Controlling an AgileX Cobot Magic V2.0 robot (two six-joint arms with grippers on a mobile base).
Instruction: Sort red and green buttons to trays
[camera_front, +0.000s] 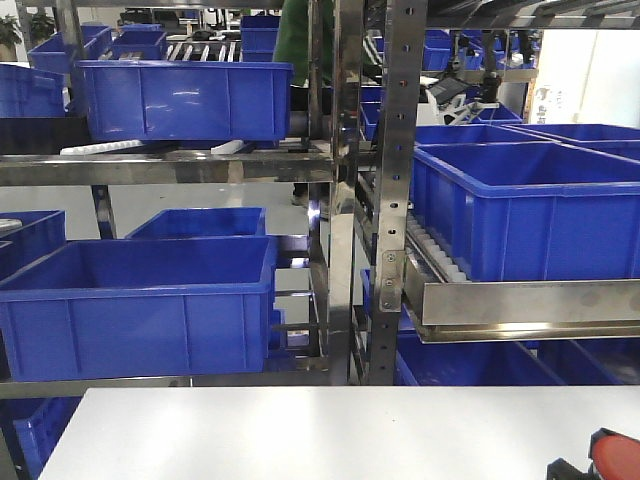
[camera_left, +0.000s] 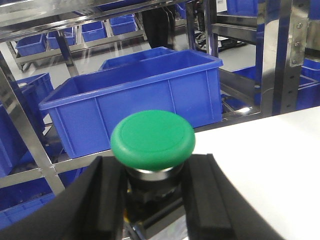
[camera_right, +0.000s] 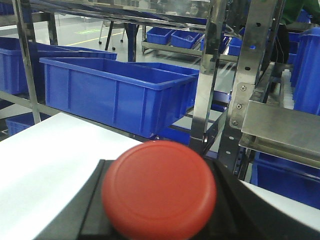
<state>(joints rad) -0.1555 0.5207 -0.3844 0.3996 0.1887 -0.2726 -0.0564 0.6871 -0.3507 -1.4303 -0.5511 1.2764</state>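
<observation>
Steel shelving racks (camera_front: 345, 200) stacked with deep blue plastic crates (camera_front: 135, 295) stand behind a white tabletop (camera_front: 330, 430). Two buttons show, one per arm. The left gripper (camera_left: 152, 197) is clamped on the one green-capped mushroom push button (camera_left: 152, 139), and the right gripper (camera_right: 160, 215) grips the one red-capped mushroom push button (camera_right: 159, 192). Both are held cap-up near the tabletop.

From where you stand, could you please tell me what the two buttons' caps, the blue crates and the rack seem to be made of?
The green button: smooth plastic cap, soft sheen; the bright ring beneath looks metal. The red button: likely the same plastic, satin finish. The blue crates: glossy moulded plastic, smooth walls. The rack: probably polished steel, mirror reflections, punched holes.
</observation>
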